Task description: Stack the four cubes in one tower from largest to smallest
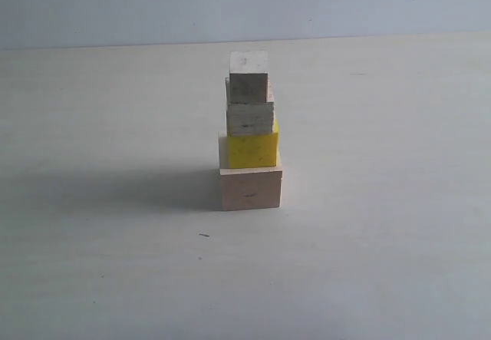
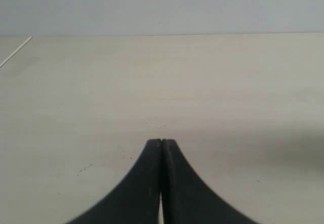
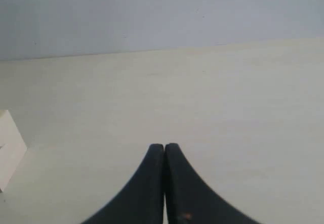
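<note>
- tower (image 1: 250, 133) stands central on the table (image 1: 383, 240): big cube (image 1: 251, 188), yellow cube (image 1: 252, 150), medium cube (image 1: 250, 117), small cube (image 1: 248, 75) on top.
- i judge stacking done, nothing left.
- left gripper (image 2: 161, 142) and right gripper (image 3: 164, 146): both pinched closed, holding nothing.

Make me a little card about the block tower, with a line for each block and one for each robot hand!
bottom block: large pale bare-wood cube, standing on the pale table
second block: bright yellow cube
third block: medium pale bare-wood cube
top block: small pale bare-wood cube
order: biggest at the bottom, smallest on top, edges not quite lined up
left hand: shut, holding nothing
right hand: shut, holding nothing
touching the blocks: neither hand
</note>
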